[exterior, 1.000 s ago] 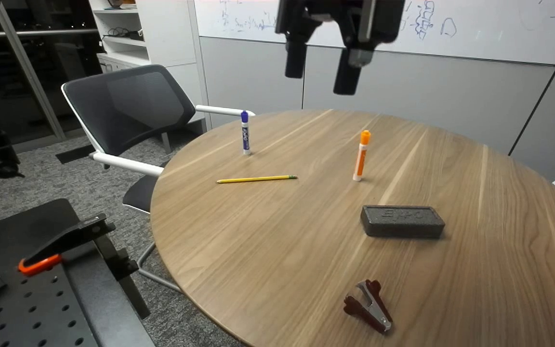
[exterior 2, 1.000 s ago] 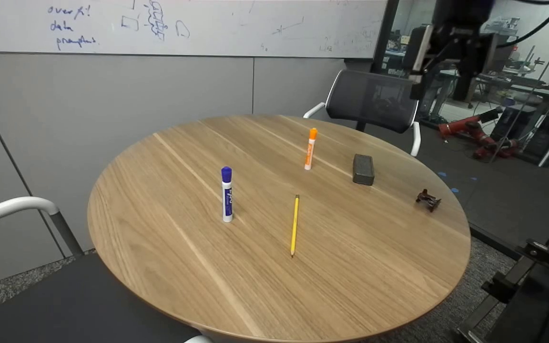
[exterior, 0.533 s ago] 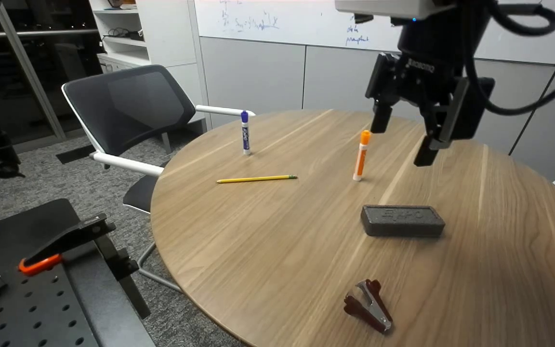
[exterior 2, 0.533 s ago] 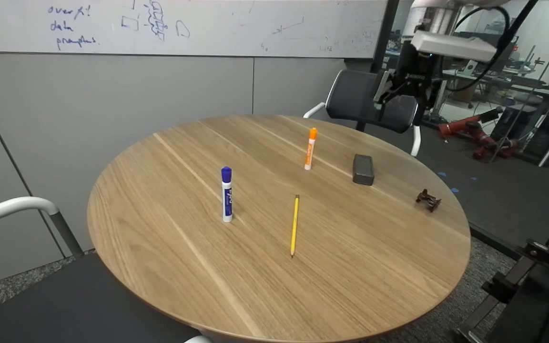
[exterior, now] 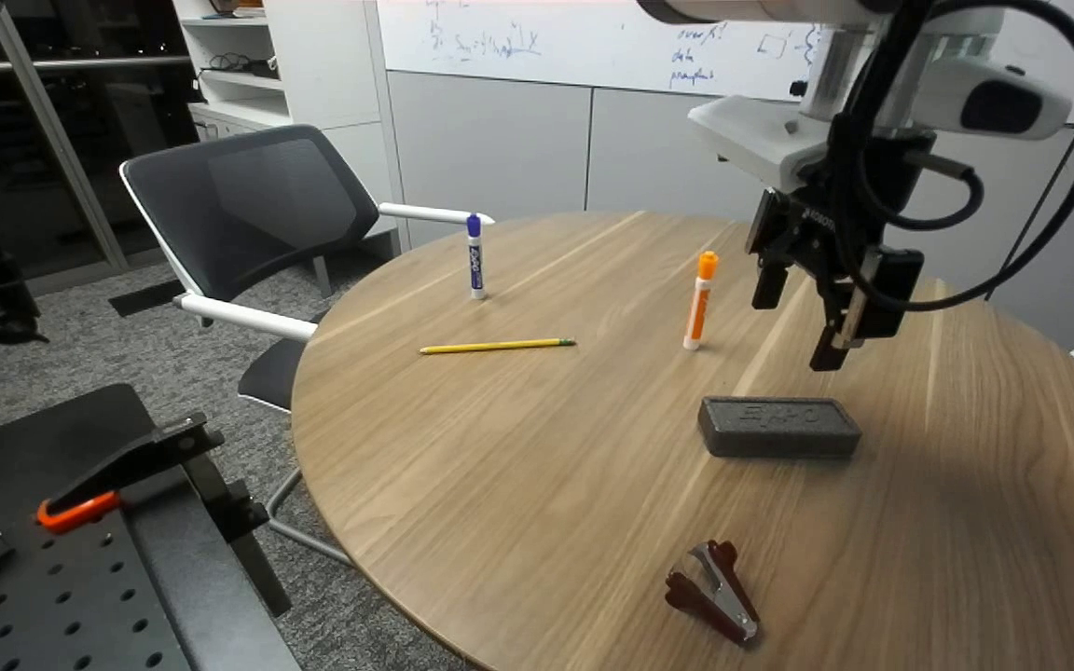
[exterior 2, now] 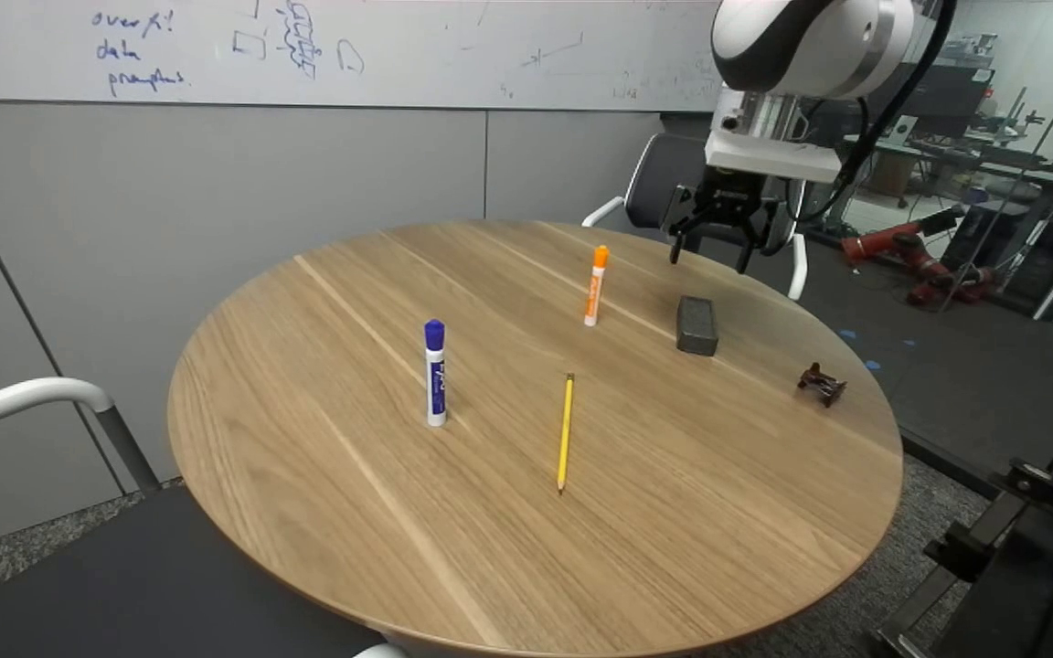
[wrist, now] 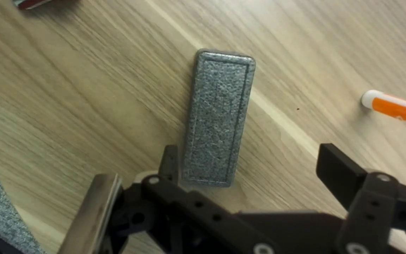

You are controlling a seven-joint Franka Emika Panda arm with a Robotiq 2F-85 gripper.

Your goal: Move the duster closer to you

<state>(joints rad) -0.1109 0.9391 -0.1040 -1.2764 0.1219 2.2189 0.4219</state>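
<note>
The duster, a flat dark grey block, lies flat on the table in both exterior views [exterior: 779, 431] [exterior 2: 696, 326]. It also shows whole in the wrist view [wrist: 219, 120], its long side running up the picture. My gripper [exterior: 797, 328] is open and empty, above the table and apart from the duster. In an exterior view the gripper [exterior 2: 709, 259] hangs behind and above the duster. In the wrist view the open gripper [wrist: 248, 155] has the duster's lower end near its left finger [wrist: 168, 160], with a wide gap to the right finger [wrist: 340, 173].
An orange marker [exterior: 699, 303] stands upright beside the duster. A blue marker [exterior 2: 435, 375] stands farther off. A yellow pencil [exterior 2: 566, 434] lies on the round table [exterior 2: 353, 512]. A brown staple remover [exterior: 716, 593] lies near the table edge. Chairs stand around the table.
The arm has come down from high above the table and moved over toward the duster. The gripper stays open. The duster and other objects have not moved.
</note>
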